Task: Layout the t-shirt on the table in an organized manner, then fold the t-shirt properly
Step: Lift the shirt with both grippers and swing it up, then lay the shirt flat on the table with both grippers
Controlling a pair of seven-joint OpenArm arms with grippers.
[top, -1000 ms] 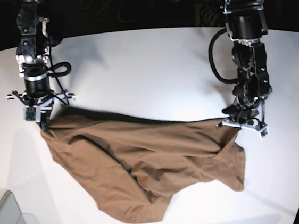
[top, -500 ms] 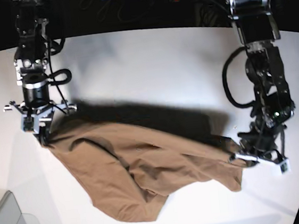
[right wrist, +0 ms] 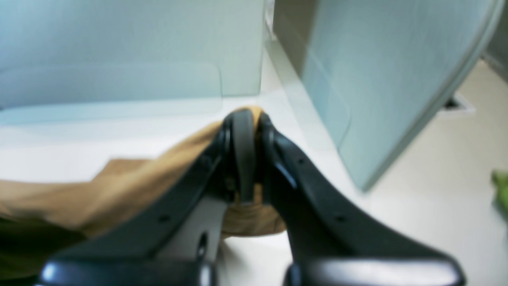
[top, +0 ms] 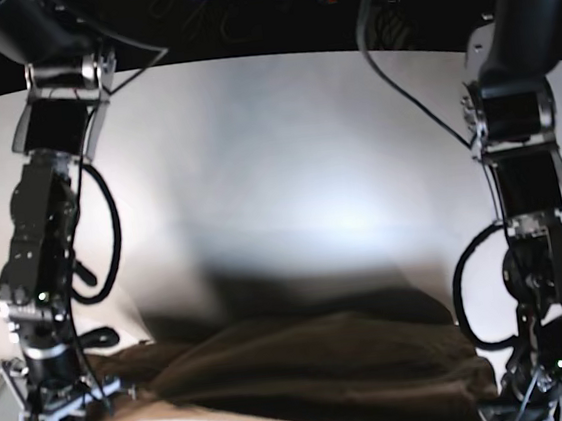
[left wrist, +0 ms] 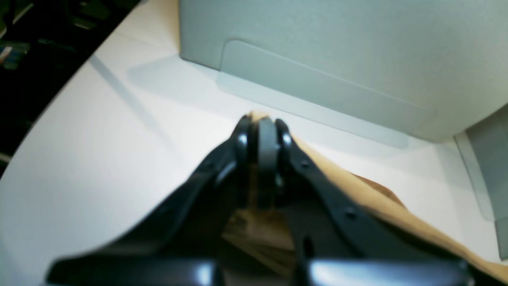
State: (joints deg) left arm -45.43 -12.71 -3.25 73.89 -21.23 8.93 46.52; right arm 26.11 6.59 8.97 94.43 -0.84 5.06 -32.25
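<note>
The tan-brown t-shirt hangs stretched in a wrinkled band between my two grippers, high over the near part of the white table. On the base view's left, my right gripper is shut on one end of it; the right wrist view shows the fingers pinching tan cloth. My left gripper, at the base view's lower right, is shut on the other end, and the left wrist view shows its tips closed on a fold of cloth. No tag shows.
A grey translucent bin wall stands close in front of the left gripper. Bin panels also stand just beyond the right gripper, with the floor and a small green thing to their right. The far table has only shadow.
Both arms have swung toward the near edge of the table, dragging the shirt with them. The cloth has gone from a loose spread to a band stretched between the grippers.
</note>
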